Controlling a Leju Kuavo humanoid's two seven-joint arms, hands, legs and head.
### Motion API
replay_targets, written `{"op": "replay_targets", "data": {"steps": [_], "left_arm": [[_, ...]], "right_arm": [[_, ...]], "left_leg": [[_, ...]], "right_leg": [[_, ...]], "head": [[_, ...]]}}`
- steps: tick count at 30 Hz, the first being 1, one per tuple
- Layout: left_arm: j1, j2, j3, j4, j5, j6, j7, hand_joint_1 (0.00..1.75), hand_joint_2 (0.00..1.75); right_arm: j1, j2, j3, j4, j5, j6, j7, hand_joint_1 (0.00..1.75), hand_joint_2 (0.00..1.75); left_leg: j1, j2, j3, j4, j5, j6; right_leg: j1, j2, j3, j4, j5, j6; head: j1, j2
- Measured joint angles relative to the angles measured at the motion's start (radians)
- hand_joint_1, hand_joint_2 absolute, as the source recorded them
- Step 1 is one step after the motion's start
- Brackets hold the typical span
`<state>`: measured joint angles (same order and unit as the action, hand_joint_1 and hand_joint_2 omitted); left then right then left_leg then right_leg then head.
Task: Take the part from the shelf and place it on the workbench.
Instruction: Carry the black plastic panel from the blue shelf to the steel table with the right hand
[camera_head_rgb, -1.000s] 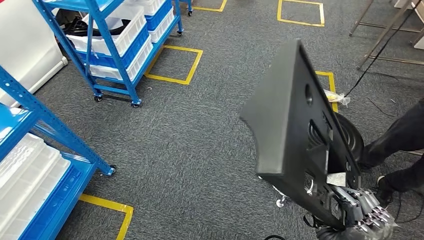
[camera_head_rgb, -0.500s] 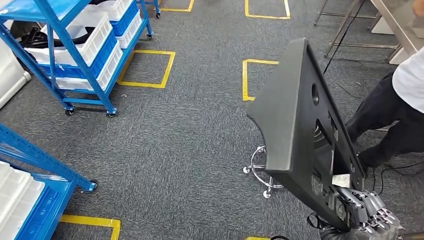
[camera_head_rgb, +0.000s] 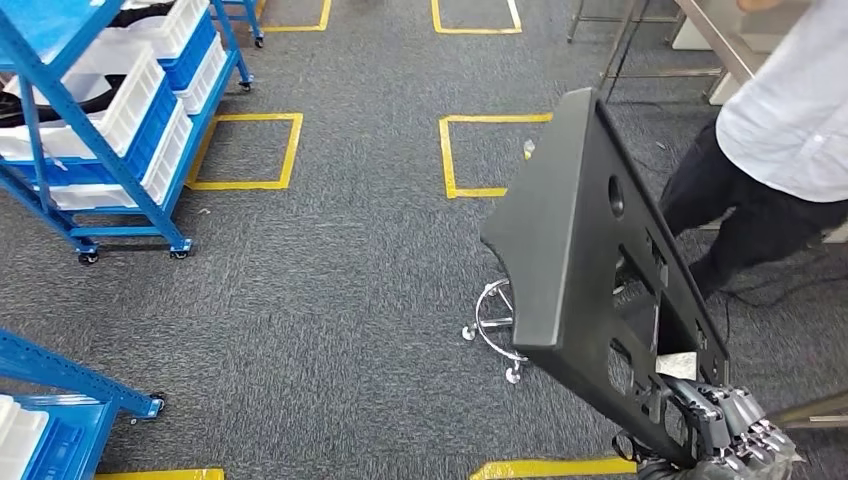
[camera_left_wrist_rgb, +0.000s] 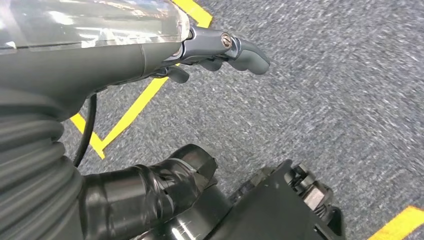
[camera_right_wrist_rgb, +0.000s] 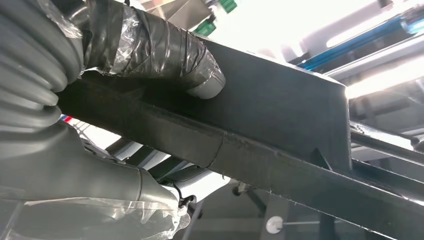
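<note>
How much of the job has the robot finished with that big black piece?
Taking looks done: the black plastic panel is off the blue shelves, gripped at its lower edge by the right hand. In hand: carrying it over grey carpet. Left: setting it on a workbench; a metal table stands ahead beside a person.

Right robot hand (camera_head_rgb: 735, 428) apparently grips upright black part (camera_head_rgb: 570, 250).

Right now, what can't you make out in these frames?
- Right hand: head view, lower frame edge cuts it where it grips the black panel.
- Stool base: head view, panel covers its right side.
- Person: head view, cut by top and right edges.
- Left hand: left wrist view, fingers partly behind its cover; looks empty.
</note>
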<state>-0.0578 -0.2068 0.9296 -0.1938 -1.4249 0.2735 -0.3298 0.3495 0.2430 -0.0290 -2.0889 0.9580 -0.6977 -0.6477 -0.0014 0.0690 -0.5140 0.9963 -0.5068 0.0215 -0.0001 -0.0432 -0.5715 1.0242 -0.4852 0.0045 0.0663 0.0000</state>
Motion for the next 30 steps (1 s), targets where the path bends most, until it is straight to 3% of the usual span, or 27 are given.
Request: {"op": "replay_targets", "data": {"steps": [2, 4, 5, 7, 8, 9, 10, 11, 13, 15, 17, 18, 20, 22, 23, 24, 25, 26, 27, 28, 30], "left_arm": [[-0.002, 0.0, 0.0, 0.0, 0.0, 0.0, 0.0, 0.0, 1.75], [-0.003, 0.0, 0.0, 0.0, 0.0, 0.0, -0.001, 0.0, 1.75], [-0.003, 0.0, 0.001, 0.0, 0.0, 0.0, -0.001, 0.0, 1.75], [-0.001, 0.0, 0.001, 0.0, 0.0, 0.0, -0.002, 0.0, 1.75], [-0.001, 0.0, 0.002, 0.0, 0.0, 0.0, -0.004, 0.0, 1.75], [-0.001, 0.001, 0.002, 0.0, 0.0, 0.0, -0.005, 0.0, 1.75], [-0.001, 0.001, 0.003, 0.0, 0.0, 0.0, -0.006, 0.0, 1.75], [-0.002, 0.001, 0.003, 0.0, 0.0, 0.0, -0.006, 0.0, 1.75], [0.0, 0.003, 0.005, 0.0, 0.0, 0.0, -0.006, 0.0, 1.75], [0.001, 0.004, 0.007, 0.0, 0.0, 0.0, -0.007, 0.0, 1.75], [0.0, 0.006, 0.008, 0.0, 0.0, 0.001, -0.007, 0.0, 1.75], [-0.001, 0.007, 0.008, 0.0, 0.0, 0.001, -0.007, 0.0, 1.75], [-0.001, 0.008, 0.01, 0.0, 0.0, 0.0, -0.008, 0.0, 1.75], [0.002, 0.009, 0.014, 0.0, 0.0, -0.001, -0.007, 0.0, 1.75], [0.003, 0.009, 0.017, 0.0, 0.0, -0.001, -0.007, 0.0, 1.75], [0.005, 0.01, 0.02, 0.0, 0.0, -0.001, -0.006, 0.0, 1.75], [0.005, 0.011, 0.022, 0.0, 0.0, -0.001, -0.006, 0.0, 1.75], [0.005, 0.011, 0.023, 0.0, 0.0, -0.001, -0.005, 0.0, 1.75], [0.004, 0.011, 0.024, 0.0, 0.0, -0.001, -0.004, 0.0, 1.75], [0.004, 0.011, 0.024, 0.0, 0.0, -0.001, -0.004, 0.0, 1.75], [0.004, 0.012, 0.025, 0.0, 0.0, -0.002, -0.003, 0.0, 1.75]], "right_arm": [[0.0, 0.0, 0.0, 0.0, -0.002, 0.0, 0.0, 1.75, 1.75], [-0.001, 0.0, 0.0, 0.0, -0.003, 0.0, 0.0, 1.75, 1.75], [-0.003, 0.001, 0.0, 0.0, -0.003, 0.0, 0.0, 1.75, 1.75], [-0.006, 0.002, 0.001, 0.0, -0.003, 0.0, 0.0, 1.75, 1.75], [-0.008, 0.003, 0.001, 0.001, -0.003, 0.0, 0.0, 1.75, 1.75], [-0.009, 0.003, 0.001, 0.002, -0.003, 0.0, 0.0, 1.75, 1.75], [-0.012, 0.003, 0.001, 0.003, -0.003, 0.0, 0.0, 1.75, 1.75], [-0.014, 0.003, 0.001, 0.005, -0.003, 0.0, 0.0, 1.75, 1.75], [-0.02, 0.004, 0.002, 0.008, -0.003, 0.0, 0.0, 1.75, 1.75], [-0.023, 0.006, 0.004, 0.008, -0.003, 0.0, 0.0, 1.75, 1.75], [-0.024, 0.007, 0.006, 0.009, -0.002, 0.0, 0.0, 1.75, 1.75], [-0.023, 0.007, 0.006, 0.009, -0.002, 0.0, 0.0, 1.75, 1.75], [-0.025, 0.008, 0.006, 0.009, -0.002, 0.0, 0.0, 1.75, 1.75], [-0.03, 0.008, 0.009, 0.012, -0.001, 0.0, 0.0, 1.75, 1.75], [-0.032, 0.008, 0.01, 0.016, 0.001, 0.0, 0.0, 1.75, 1.75], [-0.032, 0.008, 0.012, 0.02, 0.003, 0.0, 0.0, 1.75, 1.75], [-0.032, 0.008, 0.013, 0.023, 0.004, 0.0, 0.0, 1.75, 1.75], [-0.032, 0.008, 0.013, 0.025, 0.006, 0.0, 0.0, 1.75, 1.75], [-0.033, 0.008, 0.014, 0.026, 0.007, 0.0, 0.0, 1.75, 1.75], [-0.034, 0.009, 0.015, 0.027, 0.009, 0.0, 0.0, 1.75, 1.75], [-0.037, 0.01, 0.018, 0.027, 0.01, 0.0, 0.0, 1.75, 1.75]], "left_leg": [[0.0, 0.01, 0.003, -0.001, -0.003, -0.01], [0.002, -0.008, -0.004, 0.024, -0.024, -0.02], [0.004, -0.025, -0.02, 0.062, -0.049, -0.025], [0.006, -0.055, -0.082, 0.195, -0.115, -0.029], [0.006, -0.059, -0.113, 0.256, -0.136, -0.031], [0.007, -0.06, -0.133, 0.291, -0.138, -0.032], [0.007, -0.06, -0.134, 0.284, -0.118, -0.032], [0.008, -0.063, -0.116, 0.238, -0.081, -0.032], [0.012, -0.093, -0.058, 0.1, -0.013, -0.029], [0.014, -0.121, -0.028, 0.027, 0.006, -0.023], [0.012, -0.116, -0.027, 0.02, 0.007, -0.012], [0.011, -0.107, -0.026, 0.015, 0.01, -0.004], [0.013, -0.088, -0.023, 0.005, 0.017, 0.01], [0.012, -0.067, -0.023, 0.002, 0.018, 0.018], [0.011, -0.055, -0.024, 0.002, 0.018, 0.019], [0.01, -0.044, -0.024, 0.002, 0.017, 0.02], [0.009, -0.033, -0.024, 0.002, 0.015, 0.02], [0.009, -0.024, -0.022, 0.002, 0.014, 0.019], [0.009, -0.016, -0.019, 0.002, 0.012, 0.017], [0.007, -0.009, -0.016, 0.003, 0.009, 0.014], [0.003, 0.005, -0.011, 0.004, 0.004, 0.005]], "right_leg": [[0.002, 0.014, -0.001, -0.004, 0.001, -0.009], [-0.004, 0.028, 0.002, -0.012, 0.006, -0.02], [-0.007, 0.034, 0.005, -0.017, 0.009, -0.026], [-0.006, 0.048, 0.005, -0.017, 0.009, -0.031], [-0.006, 0.057, 0.006, -0.017, 0.009, -0.032], [-0.005, 0.066, 0.006, -0.016, 0.009, -0.032], [-0.006, 0.077, 0.007, -0.014, 0.008, -0.031], [-0.006, 0.088, 0.008, -0.012, 0.007, -0.03], [-0.006, 0.11, 0.007, -0.003, 0.002, -0.024], [-0.006, 0.128, -0.002, 0.005, 0.001, -0.014], [-0.008, 0.144, -0.01, 0.005, 0.005, -0.001], [-0.009, 0.141, -0.011, 0.007, 0.003, 0.004], [-0.008, 0.108, -0.031, 0.049, -0.026, 0.012], [-0.009, 0.067, -0.086, 0.166, -0.089, 0.017], [-0.01, 0.059, -0.117, 0.231, -0.115, 0.02], [-0.012, 0.055, -0.138, 0.273, -0.126, 0.022], [-0.013, 0.052, -0.14, 0.278, -0.117, 0.023], [-0.014, 0.048, -0.123, 0.246, -0.092, 0.022], [-0.014, 0.037, -0.087, 0.179, -0.056, 0.02], [-0.01, 0.012, -0.047, 0.104, -0.029, 0.015], [0.001, -0.023, 0.001, 0.008, -0.003, 0.004]], "head": [[0.0, 0.0], [-0.001, 0.0], [-0.001, 0.0], [-0.002, 0.0], [-0.001, 0.0], [-0.001, 0.0], [-0.001, 0.0], [-0.001, 0.0], [-0.001, 0.0], [-0.001, 0.0], [-0.001, 0.0], [-0.001, 0.0], [0.0, 0.0], [0.0, 0.0], [0.0, 0.0], [0.0, 0.0], [0.0, 0.0], [0.0, 0.0], [0.0, 0.0], [0.0, 0.0], [0.0, 0.0]]}}
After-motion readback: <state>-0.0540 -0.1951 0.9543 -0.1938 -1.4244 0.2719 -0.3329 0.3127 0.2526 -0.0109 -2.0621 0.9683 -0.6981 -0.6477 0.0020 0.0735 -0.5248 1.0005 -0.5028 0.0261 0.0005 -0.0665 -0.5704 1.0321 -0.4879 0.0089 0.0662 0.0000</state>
